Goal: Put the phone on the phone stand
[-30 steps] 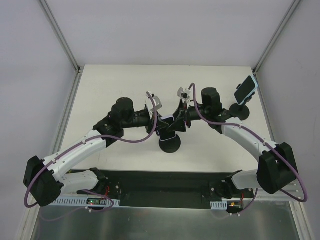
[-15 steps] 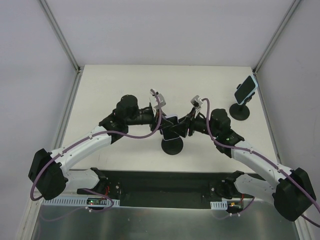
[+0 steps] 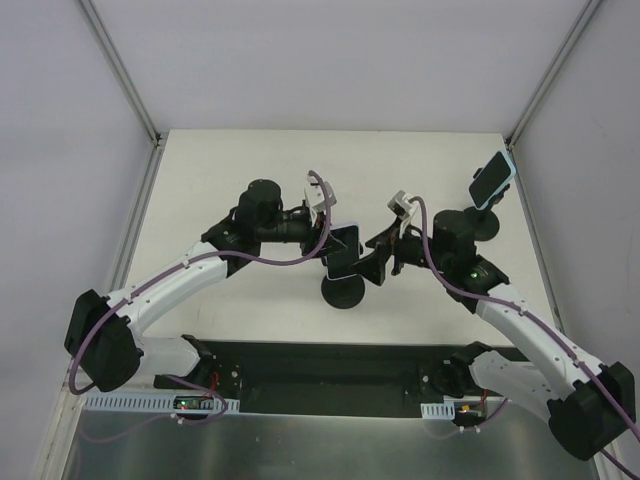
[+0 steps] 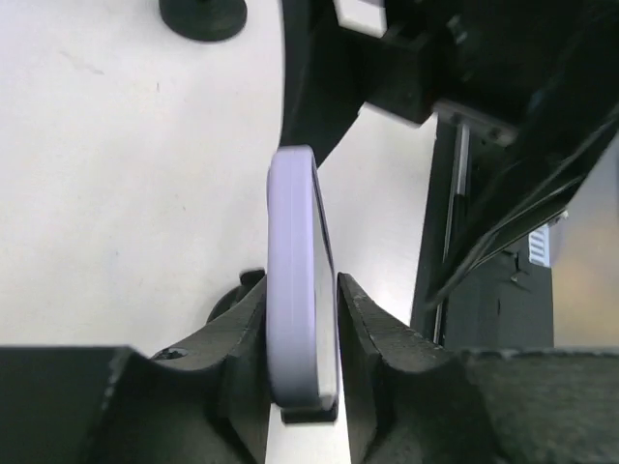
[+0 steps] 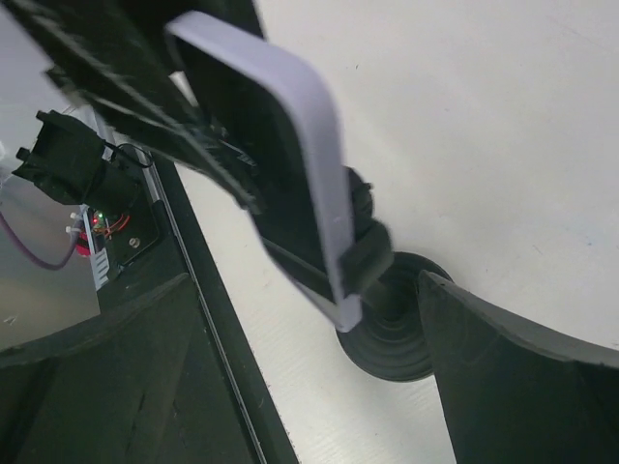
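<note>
The phone (image 3: 343, 250), in a lavender case, stands tilted on the black phone stand (image 3: 343, 292) at the table's middle. Seen from the right wrist, the stand's clip (image 5: 366, 259) hooks the phone's lower edge above the round base (image 5: 397, 338). My left gripper (image 3: 328, 238) reaches in from the left. In the left wrist view its fingers (image 4: 242, 338) flank the edge-on phone (image 4: 295, 242), close against both faces. My right gripper (image 3: 385, 262) hangs just right of the phone, open wide, its fingers (image 5: 522, 387) apart from both phone and stand.
A second phone (image 3: 491, 178) rests on another black stand (image 3: 480, 222) at the back right corner. White walls with metal rails (image 3: 140, 110) enclose the table. A black base plate (image 3: 320, 375) runs along the near edge.
My right gripper has opened wide and drawn back to the right, off the phone. The left gripper stays round the phone, which now sits more upright on the stand.
</note>
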Available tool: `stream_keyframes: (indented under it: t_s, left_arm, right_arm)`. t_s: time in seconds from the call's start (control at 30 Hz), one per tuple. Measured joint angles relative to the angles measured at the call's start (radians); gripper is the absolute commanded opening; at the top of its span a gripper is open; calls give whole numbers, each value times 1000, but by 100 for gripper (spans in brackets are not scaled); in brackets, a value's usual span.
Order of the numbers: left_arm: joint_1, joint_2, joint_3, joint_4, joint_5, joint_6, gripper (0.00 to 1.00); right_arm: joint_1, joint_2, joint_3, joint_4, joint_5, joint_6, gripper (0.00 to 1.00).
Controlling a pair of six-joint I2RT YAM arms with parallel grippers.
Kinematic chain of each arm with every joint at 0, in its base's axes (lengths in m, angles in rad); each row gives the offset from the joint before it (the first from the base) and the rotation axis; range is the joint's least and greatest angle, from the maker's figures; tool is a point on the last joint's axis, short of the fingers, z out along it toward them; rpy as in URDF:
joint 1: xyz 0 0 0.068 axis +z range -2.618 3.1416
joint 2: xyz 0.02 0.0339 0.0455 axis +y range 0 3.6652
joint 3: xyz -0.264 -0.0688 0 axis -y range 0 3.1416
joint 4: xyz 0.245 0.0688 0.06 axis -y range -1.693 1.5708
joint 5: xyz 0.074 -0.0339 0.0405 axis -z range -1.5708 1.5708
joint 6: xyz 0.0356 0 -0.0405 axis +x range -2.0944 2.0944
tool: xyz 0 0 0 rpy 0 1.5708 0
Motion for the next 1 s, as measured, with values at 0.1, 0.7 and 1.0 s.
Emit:
stream_keyframes:
  t_s: [0.1,0.7,1.0]
  left_arm:
    - [22,20,5,-45,22,0,50]
    - [248,-196,20,-119,218,-96,79]
    - [290,-214,59,-115,314,-127,79]
  right_arm:
    - [-2,-62,0,-42,-3,-27,99]
    - [-43,97,354,-369,2,-33,96]
    - [-66,342,566,-457,-194,-116,77]
